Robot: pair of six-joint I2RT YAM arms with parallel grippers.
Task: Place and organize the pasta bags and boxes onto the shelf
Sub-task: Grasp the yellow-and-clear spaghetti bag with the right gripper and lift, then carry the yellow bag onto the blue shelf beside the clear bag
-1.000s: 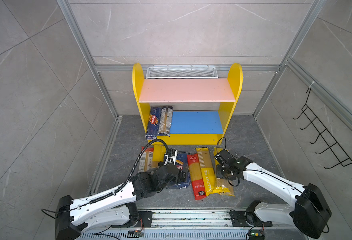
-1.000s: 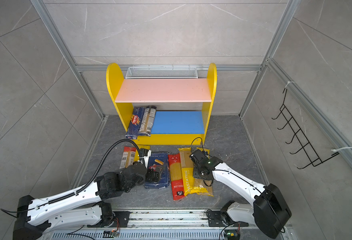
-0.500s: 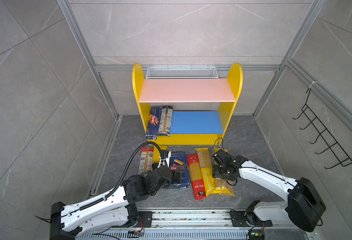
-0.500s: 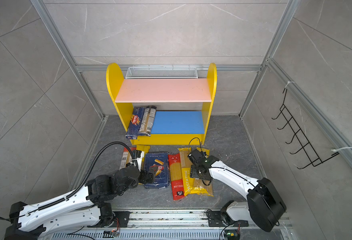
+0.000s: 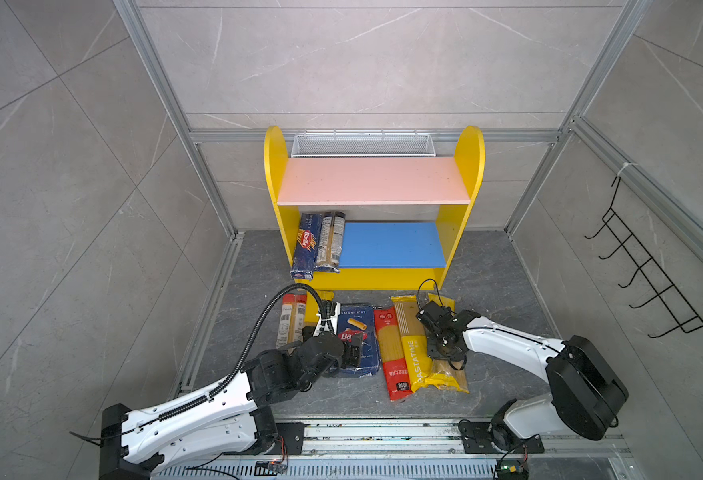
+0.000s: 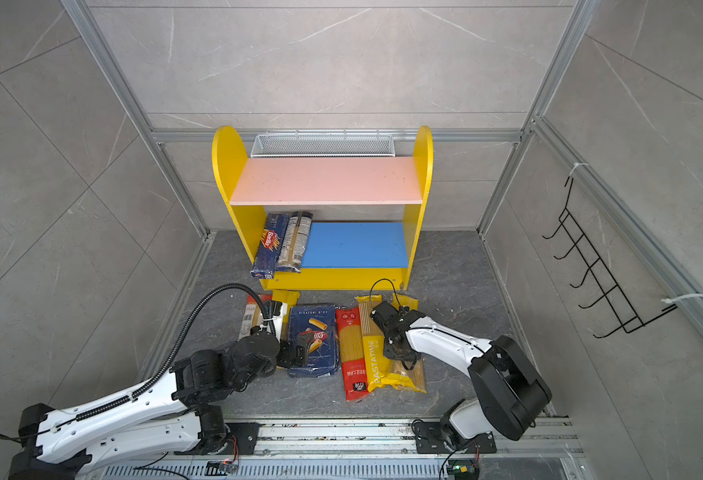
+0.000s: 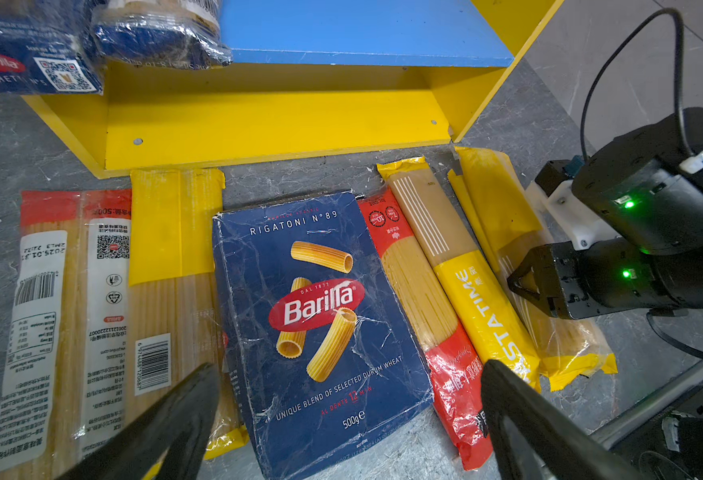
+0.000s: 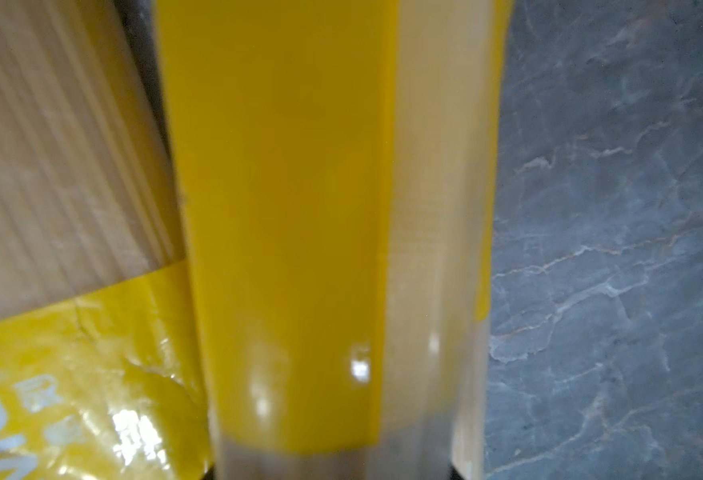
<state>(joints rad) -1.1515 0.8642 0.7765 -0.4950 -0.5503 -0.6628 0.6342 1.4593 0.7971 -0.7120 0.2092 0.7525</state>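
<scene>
The shelf (image 5: 372, 183) (image 6: 324, 183) stands at the back; a blue Barilla spaghetti box (image 5: 306, 245) and a dark-ended bag (image 5: 329, 243) lie at the left of its blue lower board. On the floor in front lies the blue rigatoni pack (image 5: 356, 328) (image 7: 316, 316). My left gripper (image 5: 351, 351) (image 7: 347, 370) hovers open over its near end. To its right lie a red bag (image 5: 391, 353) and a yellow PASTATIME bag (image 5: 414, 349). My right gripper (image 5: 445, 353) (image 8: 333, 473) is closing on the rightmost yellow-ended spaghetti bag (image 5: 449, 378) (image 8: 283, 208), which still rests on the floor.
Left of the rigatoni pack lie a red-ended bag (image 5: 291, 320) and a yellow-ended bag (image 7: 175, 232), partly under my left arm. A black wire hook rack (image 5: 653, 266) hangs on the right wall. The arms' rail (image 5: 383, 432) runs along the front edge.
My left gripper has held its place near the rigatoni pack, staying open. My right gripper moved down and is closing round the yellow-ended bag.
</scene>
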